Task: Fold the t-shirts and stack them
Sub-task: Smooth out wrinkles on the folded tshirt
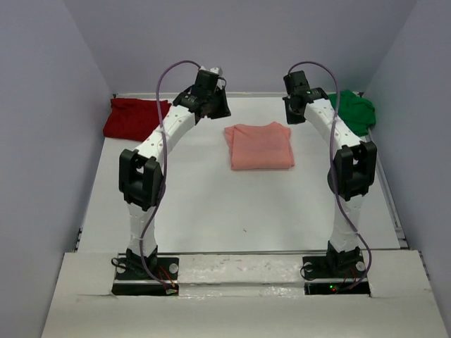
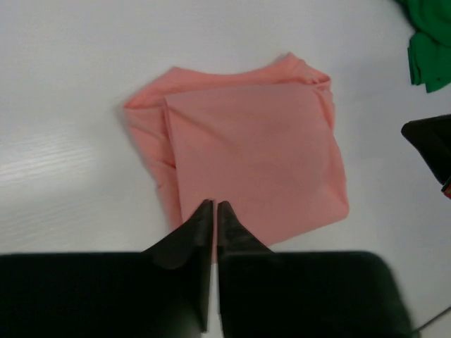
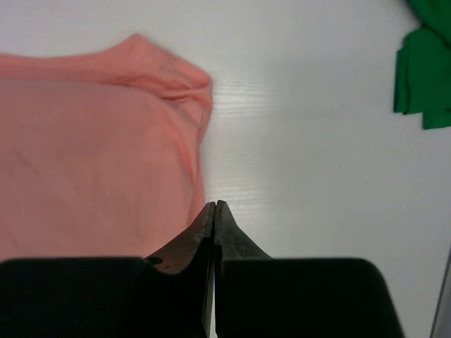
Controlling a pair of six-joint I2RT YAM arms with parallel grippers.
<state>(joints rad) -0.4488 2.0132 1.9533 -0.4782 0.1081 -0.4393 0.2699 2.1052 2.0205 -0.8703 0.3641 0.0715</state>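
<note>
Bright, even light, faint shadows. Glare streaks the surface [image 3: 239, 95] just ahead of the right end effector [image 3: 213, 204], itself blurred black.

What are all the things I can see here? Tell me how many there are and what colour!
pink t-shirt: one, salmon-pink, folded in the middle of the table
red t-shirt: one, dark red, far left corner
green t-shirt: one, bright green, bunched at the far right corner
table: one, white, under all the shirts
left arm: one, white with black joints, near edge, left side
right arm: one, white with black joints, near edge, right side
left gripper: one, black, raised, jaws shut, holding nothing
right gripper: one, black, raised, jaws shut, holding nothing
</note>
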